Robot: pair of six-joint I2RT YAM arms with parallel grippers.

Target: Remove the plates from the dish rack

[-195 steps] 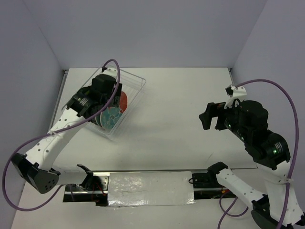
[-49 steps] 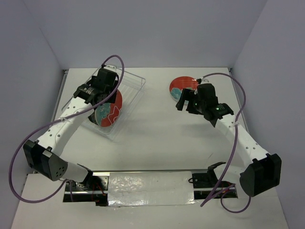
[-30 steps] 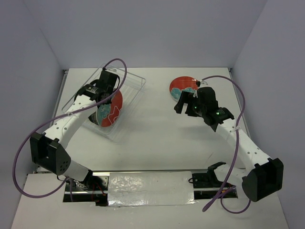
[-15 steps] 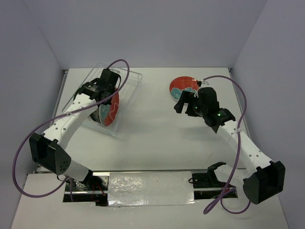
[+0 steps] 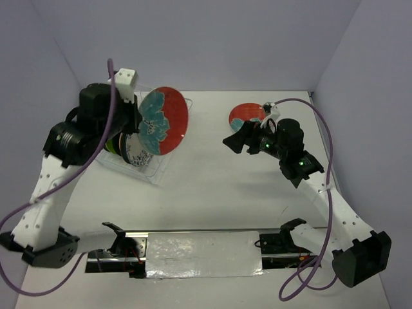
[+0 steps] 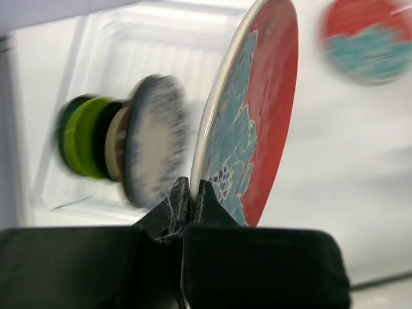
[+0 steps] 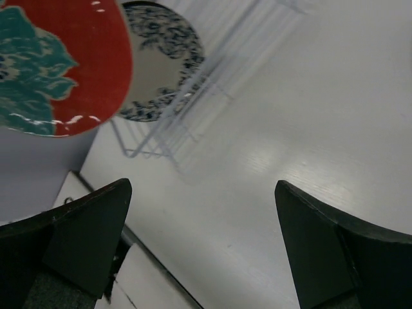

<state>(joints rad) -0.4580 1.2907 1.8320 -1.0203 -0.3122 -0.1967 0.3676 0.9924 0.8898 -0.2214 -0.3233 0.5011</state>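
My left gripper (image 6: 191, 193) is shut on the left rim of a large red-and-teal floral plate (image 6: 257, 116), holding it on edge in the air above the dish rack (image 5: 145, 168). In the top view the plate (image 5: 166, 121) hangs at the rack's right side. A speckled plate (image 6: 154, 148) and green-edged plates (image 6: 80, 135) still stand upright in the rack (image 6: 193, 38). A smaller red-and-teal plate (image 5: 248, 116) lies flat on the table at the back right. Just in front of it my right gripper (image 5: 237, 138) is open and empty, facing the lifted plate (image 7: 58, 64).
The rack's clear wire side (image 7: 193, 109) shows in the right wrist view with the speckled plate (image 7: 161, 71) behind it. A metal strip (image 5: 203, 252) runs along the table's near edge. Walls close in the table on three sides.
My left arm has lifted the large floral plate up out of the rack. The right gripper has shifted well to the left, still open.
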